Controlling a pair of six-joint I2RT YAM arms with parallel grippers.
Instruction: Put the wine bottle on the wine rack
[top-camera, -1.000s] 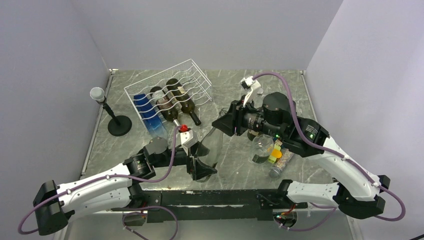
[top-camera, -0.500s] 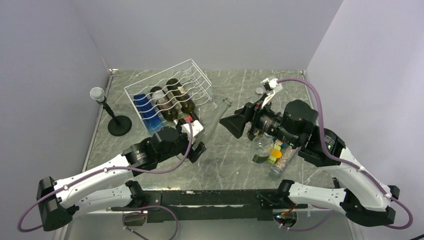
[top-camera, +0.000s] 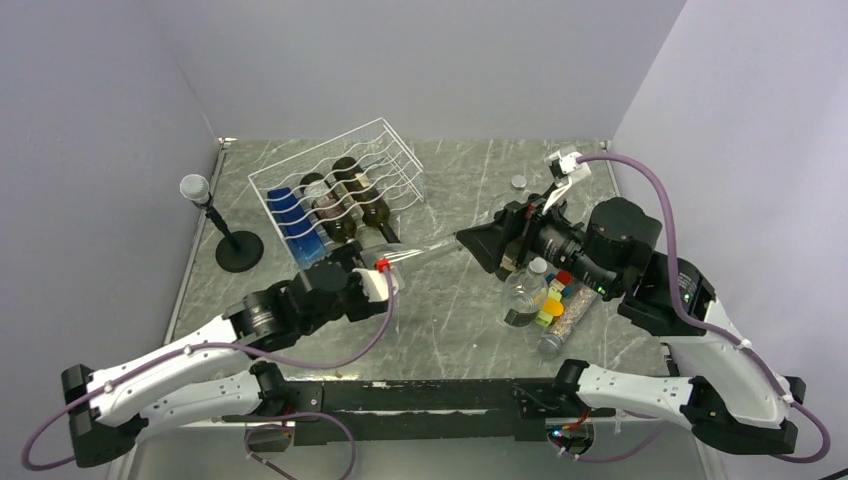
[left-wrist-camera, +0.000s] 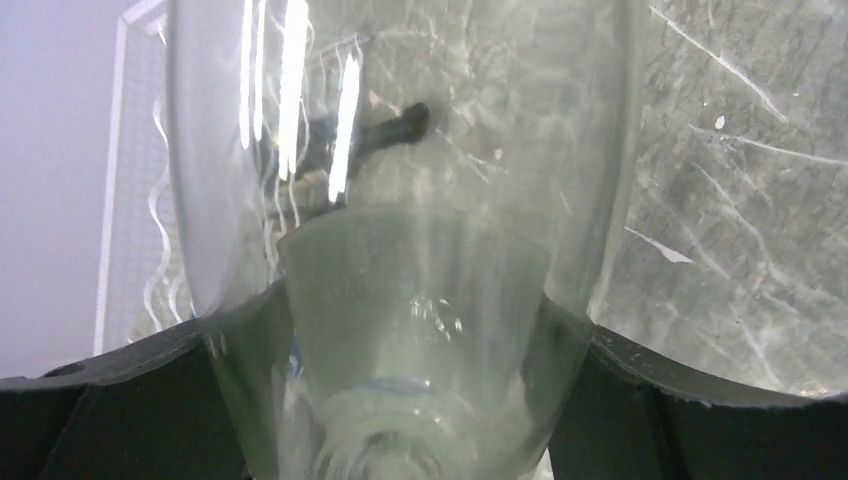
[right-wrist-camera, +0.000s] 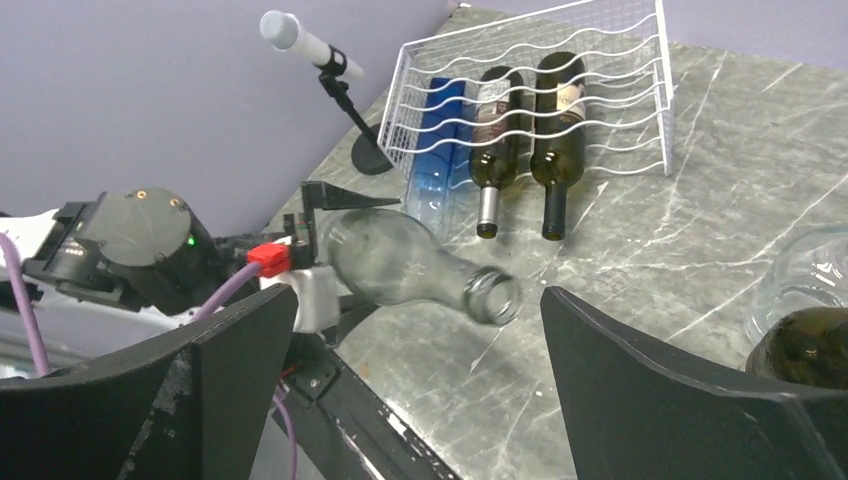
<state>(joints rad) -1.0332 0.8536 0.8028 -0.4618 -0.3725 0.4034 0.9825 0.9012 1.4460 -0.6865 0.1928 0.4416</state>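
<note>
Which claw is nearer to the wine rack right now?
Left. The left claw grips the clear bottle just in front of the wine rack; the right claw hangs open farther right, beyond the bottle's neck.

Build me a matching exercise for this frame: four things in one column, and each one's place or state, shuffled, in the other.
1. clear bottle
2. blue bottle
3. microphone stand
4. right tool

A. open, holding nothing
B. lying in the wine rack
C. gripped at its base by the left tool
D. standing upright beside the wine rack

Pairs: 1-C, 2-B, 3-D, 4-A
</note>
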